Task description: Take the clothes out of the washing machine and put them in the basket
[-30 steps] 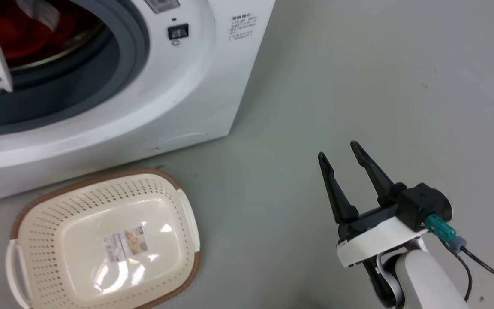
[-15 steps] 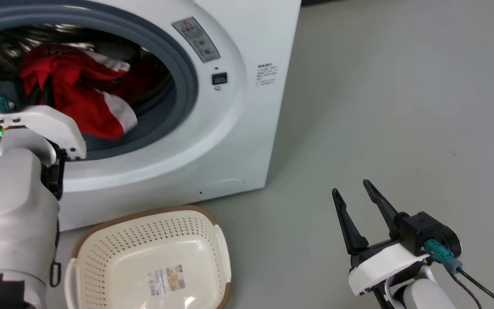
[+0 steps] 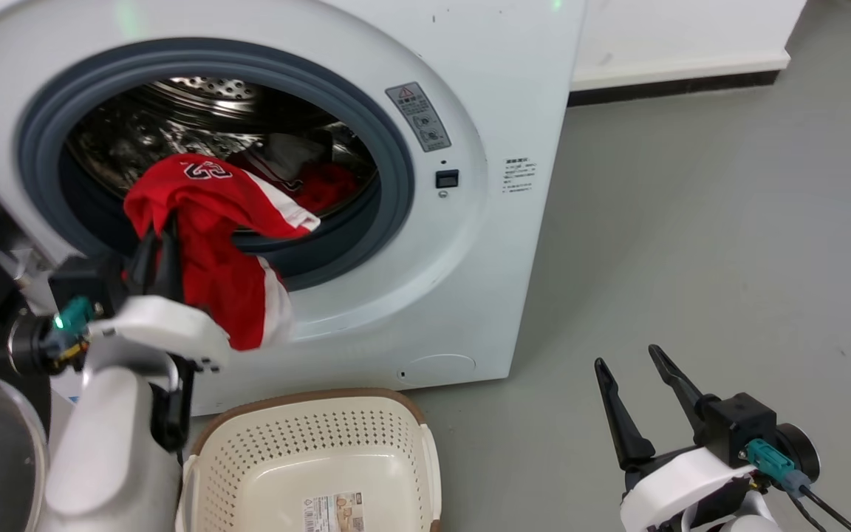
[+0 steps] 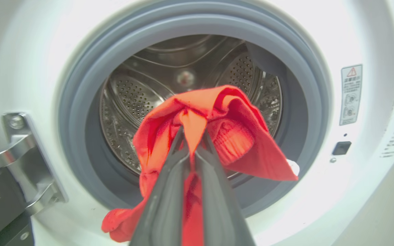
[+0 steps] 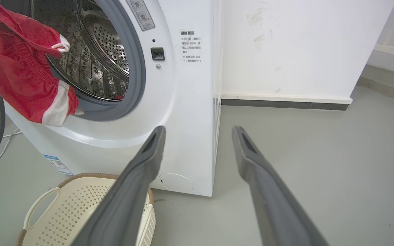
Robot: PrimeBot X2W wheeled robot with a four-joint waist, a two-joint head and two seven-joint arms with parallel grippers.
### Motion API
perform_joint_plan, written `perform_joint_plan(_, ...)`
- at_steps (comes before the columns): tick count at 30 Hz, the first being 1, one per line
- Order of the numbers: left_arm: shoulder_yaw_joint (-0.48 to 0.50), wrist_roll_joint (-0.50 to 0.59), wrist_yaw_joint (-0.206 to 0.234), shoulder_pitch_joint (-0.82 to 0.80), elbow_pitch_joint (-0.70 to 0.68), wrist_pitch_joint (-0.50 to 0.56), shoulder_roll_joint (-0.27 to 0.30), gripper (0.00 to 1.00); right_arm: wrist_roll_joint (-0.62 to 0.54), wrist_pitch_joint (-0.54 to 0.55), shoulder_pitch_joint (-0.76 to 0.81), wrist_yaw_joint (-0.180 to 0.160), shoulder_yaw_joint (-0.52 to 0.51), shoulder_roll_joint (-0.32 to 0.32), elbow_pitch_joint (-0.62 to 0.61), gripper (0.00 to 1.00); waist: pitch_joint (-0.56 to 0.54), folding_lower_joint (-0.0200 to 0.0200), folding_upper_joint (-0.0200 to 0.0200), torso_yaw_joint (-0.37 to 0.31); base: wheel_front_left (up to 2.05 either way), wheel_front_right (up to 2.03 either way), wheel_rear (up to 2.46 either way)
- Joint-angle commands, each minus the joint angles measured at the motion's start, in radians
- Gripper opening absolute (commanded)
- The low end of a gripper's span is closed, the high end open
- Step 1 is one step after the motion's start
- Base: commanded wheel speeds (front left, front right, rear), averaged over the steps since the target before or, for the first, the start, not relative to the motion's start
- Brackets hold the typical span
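The washing machine (image 3: pixel 470 310) stands before me with its porthole open and the steel drum (image 3: pixel 174 125) showing. On the floor just in front of it sits the basket (image 3: pixel 285 458), with only a paper label on its base. A red garment (image 3: pixel 226 273) with white trim hangs in front of the opening, mostly outside. I cannot tell whether its far end touches the grey gasket (image 3: pixel 396 185). More red fabric (image 3: pixel 326 185) lies deeper in the drum. My left gripper (image 3: pixel 162 244) is pinched narrow on a fold of the hanging garment, cloth between the fingers. My right gripper (image 3: pixel 627 356) waits low and well apart from the machine, fingers spread, holding nothing.

I judge this to be the lifting-out of the first piece. Next I need to draw it clear of the lip, carry it down over the basket and let go there. The dangling end could drape outside the rim.
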Motion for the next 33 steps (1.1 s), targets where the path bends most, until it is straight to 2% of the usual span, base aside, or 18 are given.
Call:
perform_joint_plan(1, 0.010, -0.001, 0.007, 0.072, -0.079, -0.002, -0.021, 0.00, -0.007, 0.012, 0.016, -0.001, 0.002, 0.000, -0.016, 1.00, -0.015, 0.0002, 0.0000, 0.015, 0.00, 0.00, 0.00)
perform_joint_plan(8, 0.028, 0.010, 0.025, 0.269, -0.325, -0.003, -0.067, 0.00, -0.018, 0.030, 0.041, -0.001, -0.010, 0.000, -0.050, 1.00, -0.015, 0.0002, 0.0000, 0.043, 0.00, 0.00, 0.00)
perform_joint_plan(16, 0.001, -0.014, 0.022, 0.428, -0.410, -0.003, -0.124, 0.00, -0.025, 0.046, 0.037, -0.001, -0.014, 0.000, -0.078, 1.00, 0.019, 0.0002, 0.0000, 0.078, 0.00, 0.00, 0.00)
perform_joint_plan(20, -0.019, -0.033, 0.018, 0.476, -0.367, -0.003, -0.149, 0.00, -0.029, 0.046, 0.020, -0.001, -0.015, 0.000, -0.083, 1.00, 0.047, 0.0002, 0.0000, 0.094, 0.00, 0.00, 0.00)
perform_joint_plan(24, -0.050, -0.049, 0.001, 0.476, -0.267, -0.003, -0.165, 0.00, -0.027, 0.047, 0.006, -0.001, -0.010, 0.000, -0.081, 1.00, 0.078, 0.0002, 0.0000, 0.104, 0.00, 0.00, 0.00)
perform_joint_plan(33, -0.077, -0.079, -0.033, 0.347, -0.024, -0.003, -0.178, 0.00, -0.029, 0.034, -0.051, -0.001, 0.004, 0.000, -0.086, 1.00, 0.187, 0.0002, 0.0000, 0.093, 0.00, 0.00, 0.00)
